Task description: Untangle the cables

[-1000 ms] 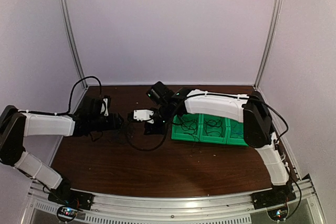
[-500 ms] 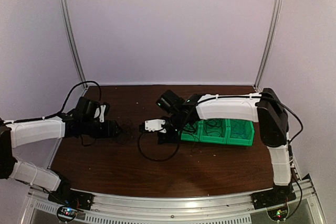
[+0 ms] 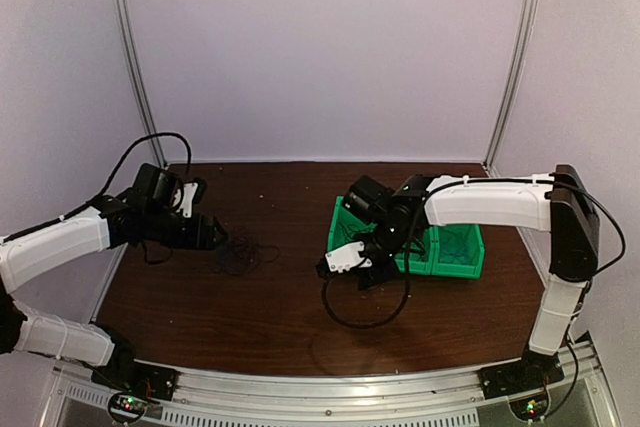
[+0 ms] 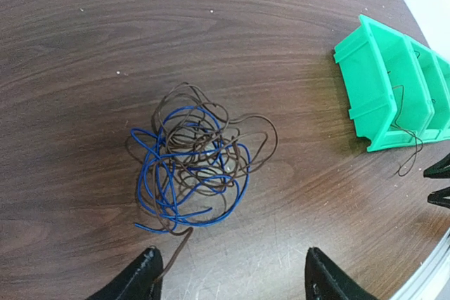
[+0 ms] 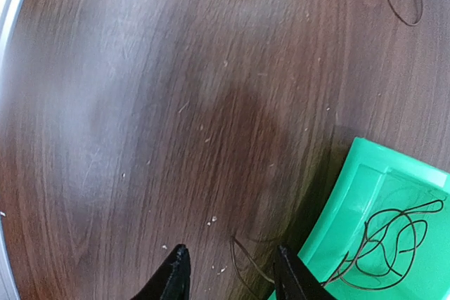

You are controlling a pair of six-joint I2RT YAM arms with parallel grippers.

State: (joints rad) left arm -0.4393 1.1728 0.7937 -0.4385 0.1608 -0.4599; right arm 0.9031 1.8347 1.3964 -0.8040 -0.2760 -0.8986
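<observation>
Arms drawn further apart, left claw (image 4: 230,254) and right claw (image 5: 232,252) gaping, empty, cables (image 4: 193,156) between

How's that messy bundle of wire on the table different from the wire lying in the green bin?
The tangle mixes blue and dark brown strands; the bin wire shows only dark ones. The tangle is a dense knot of many loops; the bin wire is a few loose curls. The tangle lies on the table, the bin wire inside the green bin. Both are very thin.

White shells (image 3: 55,242), black joints (image 3: 572,237), looping black arm cables (image 3: 165,134), black pincer fingers (image 4: 140,279).
</observation>
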